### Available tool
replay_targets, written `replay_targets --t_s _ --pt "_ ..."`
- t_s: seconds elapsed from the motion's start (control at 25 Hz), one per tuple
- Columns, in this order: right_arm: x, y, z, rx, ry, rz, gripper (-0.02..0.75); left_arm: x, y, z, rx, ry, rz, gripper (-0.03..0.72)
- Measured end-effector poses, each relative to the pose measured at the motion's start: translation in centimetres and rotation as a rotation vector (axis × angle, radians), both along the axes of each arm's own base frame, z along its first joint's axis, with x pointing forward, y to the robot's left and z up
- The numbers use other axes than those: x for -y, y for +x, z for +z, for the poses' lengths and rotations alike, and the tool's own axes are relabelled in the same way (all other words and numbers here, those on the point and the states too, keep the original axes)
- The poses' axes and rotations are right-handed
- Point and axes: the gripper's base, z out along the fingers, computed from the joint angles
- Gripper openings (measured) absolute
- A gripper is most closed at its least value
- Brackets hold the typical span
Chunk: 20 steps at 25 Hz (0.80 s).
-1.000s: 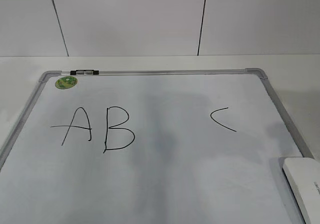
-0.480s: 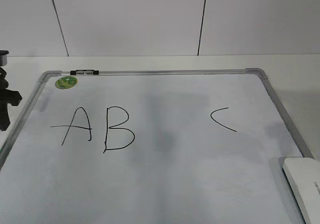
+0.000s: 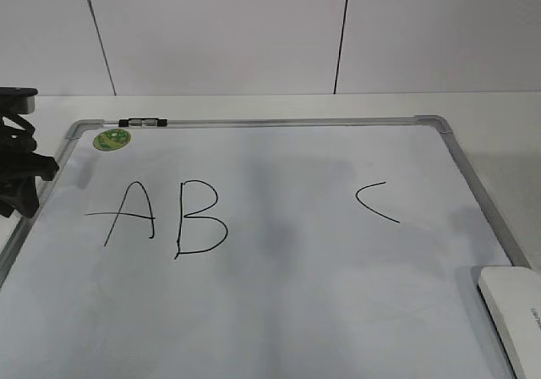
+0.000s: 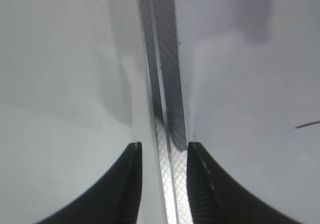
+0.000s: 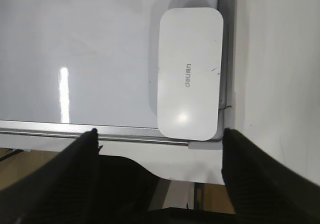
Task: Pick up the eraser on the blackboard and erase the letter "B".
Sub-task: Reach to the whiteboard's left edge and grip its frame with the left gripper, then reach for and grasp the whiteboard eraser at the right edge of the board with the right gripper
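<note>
Lying flat at the near right corner of the blackboard [image 3: 296,303], the white eraser [image 5: 189,74] rests against the grey frame, untouched. Well to its left, the letter "B" [image 3: 200,219] stands in black marker just beside an A [image 3: 127,214], with a curved C stroke [image 3: 376,202] further right. A round green sticker [image 3: 111,140] sits near the far left corner. The right gripper [image 5: 160,139] hovers above the eraser, fingers spread wide and empty. The left gripper [image 4: 164,151] straddles the board's left frame rail, slightly open, holding nothing. All rests on a white table [image 3: 490,112].
</note>
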Motion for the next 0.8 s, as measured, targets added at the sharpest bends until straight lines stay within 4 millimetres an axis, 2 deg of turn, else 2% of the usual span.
replay_targets --t_s 0.48,0.8 --pt "0.0 0.0 0.0 0.0 0.0 0.0 0.593 0.0 0.3 -1.1 -0.021 0.002 -0.001 0.218" --pt "0.4 0.0 -0.1 0.003 -0.042 0.002 0.593 0.1 0.6 -1.5 -0.034 -0.002 -0.004 0.071"
